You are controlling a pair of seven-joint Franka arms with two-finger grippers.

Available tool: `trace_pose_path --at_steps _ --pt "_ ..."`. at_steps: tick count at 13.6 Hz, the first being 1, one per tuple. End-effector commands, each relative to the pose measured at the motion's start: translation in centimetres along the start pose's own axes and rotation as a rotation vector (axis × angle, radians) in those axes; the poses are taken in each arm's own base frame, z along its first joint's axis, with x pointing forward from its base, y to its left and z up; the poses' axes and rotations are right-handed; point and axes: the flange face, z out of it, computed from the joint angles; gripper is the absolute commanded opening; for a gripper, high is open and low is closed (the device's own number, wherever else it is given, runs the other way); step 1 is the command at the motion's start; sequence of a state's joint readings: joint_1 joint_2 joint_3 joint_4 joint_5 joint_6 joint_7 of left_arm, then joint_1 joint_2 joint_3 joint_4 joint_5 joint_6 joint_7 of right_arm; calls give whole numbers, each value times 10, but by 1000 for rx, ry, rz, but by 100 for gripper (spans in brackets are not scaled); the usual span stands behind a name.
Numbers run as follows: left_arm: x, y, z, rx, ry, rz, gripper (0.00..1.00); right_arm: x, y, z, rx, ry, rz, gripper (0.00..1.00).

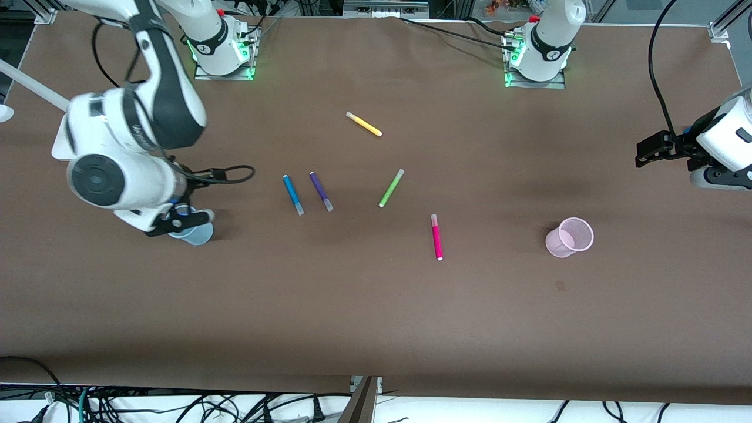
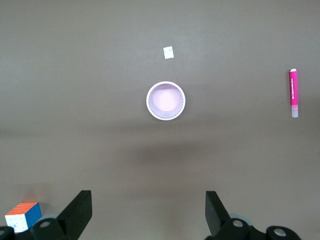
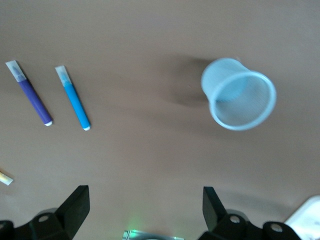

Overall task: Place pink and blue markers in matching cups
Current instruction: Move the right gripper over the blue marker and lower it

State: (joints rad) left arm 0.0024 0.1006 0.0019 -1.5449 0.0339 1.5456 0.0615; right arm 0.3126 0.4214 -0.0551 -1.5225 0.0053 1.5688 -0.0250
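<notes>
We see a table (image 1: pixel 376 317) covered in plain brown matte cloth. Along its camera edge, black cables hang over a white floor; the two arm bases stand at the farthest edge, lit green.

The blue marker (image 1: pixel 293 194) is medium blue with a pale greyish cap, lying flat just beside the purple marker (image 1: pixel 321 191), toward the right arm's end of the table. The pink marker (image 1: pixel 436 236) is magenta with a pale tip, lying nearer the camera than the lime-green marker (image 1: pixel 391 187). A yellow marker (image 1: pixel 363 124) lies farthest from the camera.

The blue cup (image 1: pixel 196 233) is translucent pale blue and stands upright at the right arm's end of the table. The pink cup (image 1: pixel 569 237) is translucent pale pink, upright, toward the left arm's end, and apart from the pink marker.

The right hand (image 1: pixel 176 223) is above the table just beside the blue cup, its fingers (image 3: pixel 75 207) apart and empty. The left hand (image 1: pixel 649 150) hangs over the table's left-arm end, fingers (image 2: pixel 79 210) apart, holding nothing. A colour cube (image 2: pixel 22 216) appears in the left wrist view.
</notes>
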Motion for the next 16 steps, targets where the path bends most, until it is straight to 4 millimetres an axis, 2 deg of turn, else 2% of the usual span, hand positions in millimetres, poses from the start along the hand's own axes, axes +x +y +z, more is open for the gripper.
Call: trace_pose_path --at_steps 1,3,10,13,15,16 --pt "3 -1 -6 -26 -4 0 100 18 -31 19 -5 9 -37 100" --pt "3 -1 -7 -25 -3 0 100 31 -56 37 -14 17 -45 100" --pt "3 -1 -6 -24 -4 3 100 60 -107 105 -36 84 -19 100" --pt "5 -2 -3 -24 -9 2 100 62 -124 126 -40 128 -26 100" --pt "5 -3 -3 -26 -9 0 100 61 -126 146 -38 149 -31 100" --pt "5 -3 -3 -24 -9 -1 100 59 -134 157 -36 162 -44 100"
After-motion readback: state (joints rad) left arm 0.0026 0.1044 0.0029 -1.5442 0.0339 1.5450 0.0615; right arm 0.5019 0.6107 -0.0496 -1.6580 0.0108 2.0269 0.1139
